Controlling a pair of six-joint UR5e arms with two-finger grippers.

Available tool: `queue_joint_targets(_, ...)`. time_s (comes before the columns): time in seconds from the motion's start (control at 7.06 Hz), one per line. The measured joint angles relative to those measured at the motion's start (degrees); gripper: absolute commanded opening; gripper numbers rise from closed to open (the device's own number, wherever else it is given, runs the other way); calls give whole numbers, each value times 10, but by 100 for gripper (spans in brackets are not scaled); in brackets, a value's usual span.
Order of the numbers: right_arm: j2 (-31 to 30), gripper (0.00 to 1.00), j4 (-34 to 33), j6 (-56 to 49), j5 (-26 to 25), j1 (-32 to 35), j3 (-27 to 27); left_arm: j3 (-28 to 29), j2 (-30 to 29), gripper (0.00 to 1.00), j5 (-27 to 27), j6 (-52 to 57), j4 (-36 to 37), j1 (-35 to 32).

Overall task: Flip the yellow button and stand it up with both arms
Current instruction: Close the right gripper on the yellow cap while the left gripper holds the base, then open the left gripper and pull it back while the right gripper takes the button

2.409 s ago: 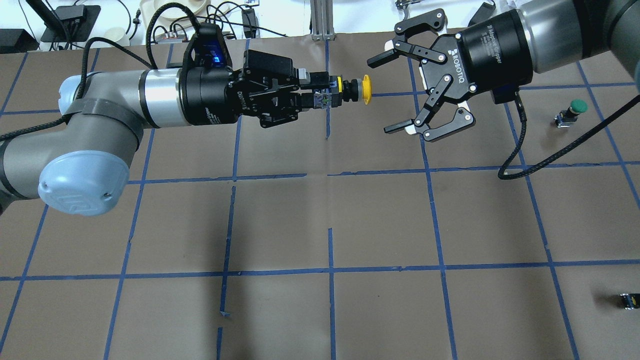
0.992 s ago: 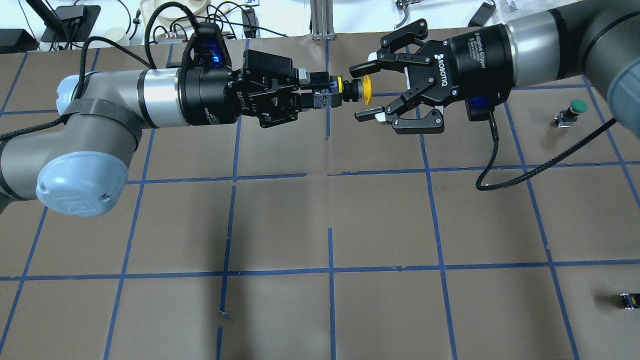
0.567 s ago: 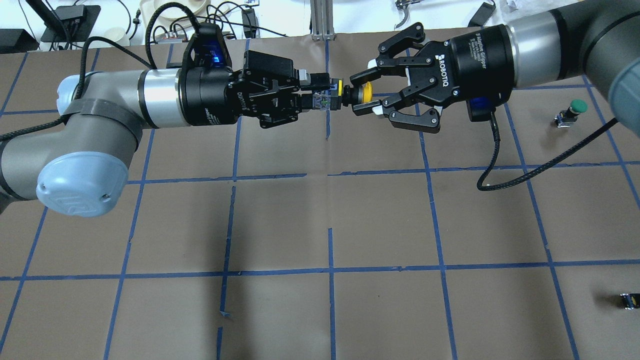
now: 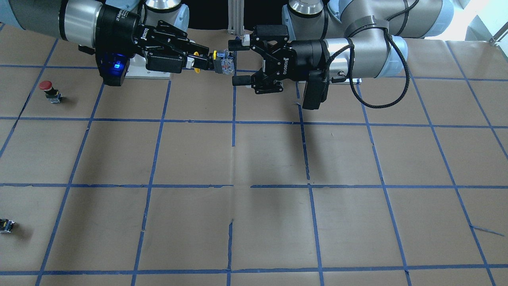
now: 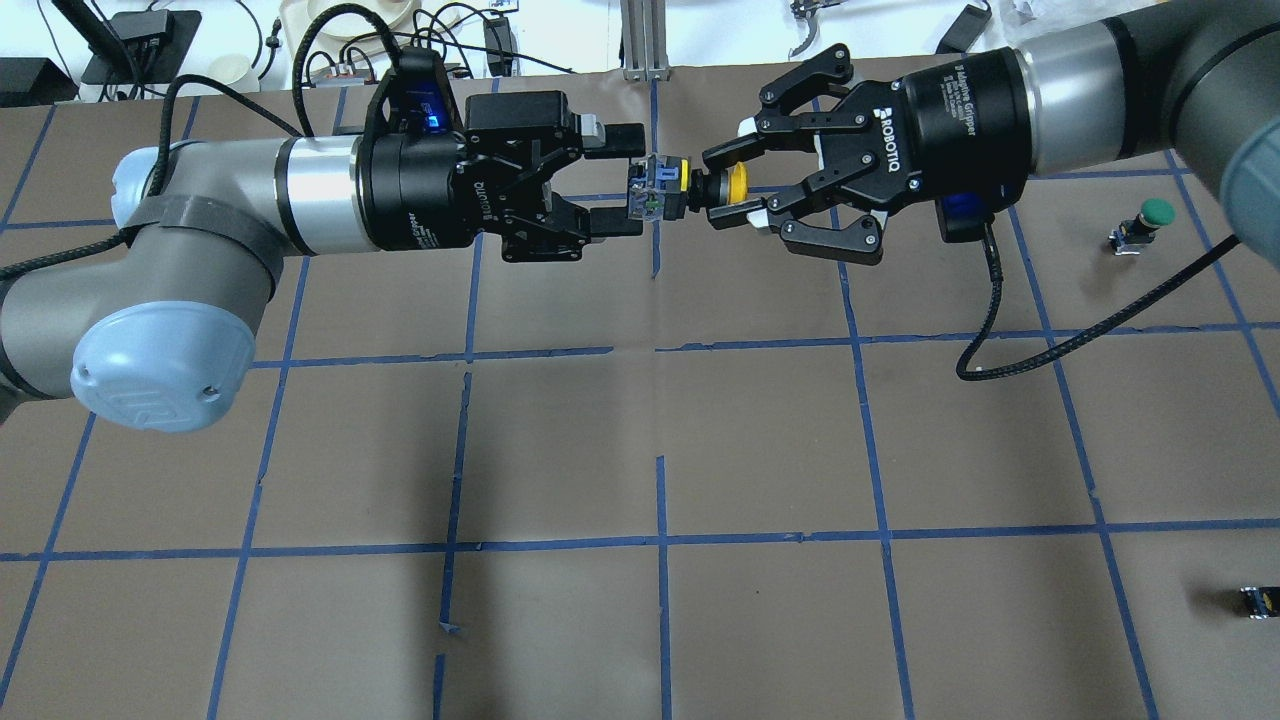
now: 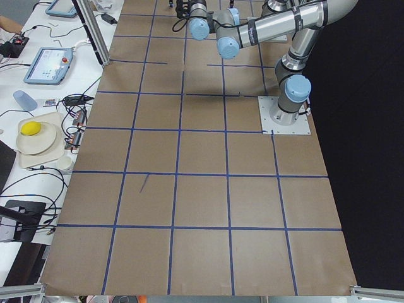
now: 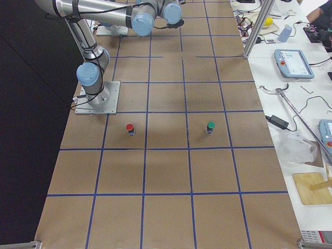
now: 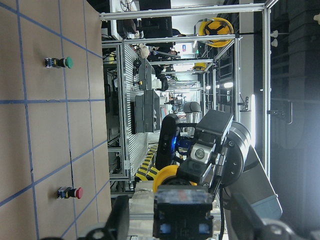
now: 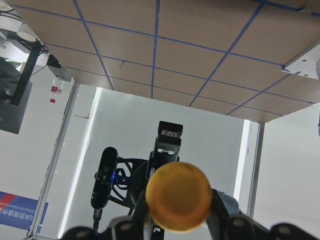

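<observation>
The yellow button point(image 5: 668, 190) hangs in the air, lying sideways between the two grippers at the back of the table. My right gripper point(image 5: 716, 190) is shut on its neck, just behind the yellow cap point(image 5: 737, 185). My left gripper point(image 5: 632, 182) is open, with its jaws apart on either side of the button's grey body end and not touching it. The front view shows the same: the button point(image 4: 224, 63), the right gripper point(image 4: 200, 63) shut on it, and the left gripper point(image 4: 238, 62) open. The cap shows large in the right wrist view point(image 9: 178, 196). The body shows in the left wrist view point(image 8: 182, 220).
A green-capped button point(image 5: 1150, 218) stands at the far right. A red-capped button point(image 4: 47, 88) stands near the right arm's base. Its dark body shows at the right edge of the top view. Brown paper with blue tape lines point(image 5: 660, 450) covers the table.
My right gripper moved in and shut on the button's cap end. My left gripper, which held the body, has opened and let go. The button now hangs from the right gripper alone.
</observation>
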Motion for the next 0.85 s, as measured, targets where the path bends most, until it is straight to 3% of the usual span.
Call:
queue_joint_targets(0.14, 0, 27, -2, 0, -7, -1, -1, 3, 3, 100, 17, -2, 0, 0)
queue_joint_targets(0.43, 1, 27, -42, -9, -85, -20, -3, 18, 5, 100, 125, -3, 2, 11)
queue_joint_targets(0.85, 1, 26, -75, -130, -219, -64, -2, 72, -4, 100, 372, 1, -1, 24)
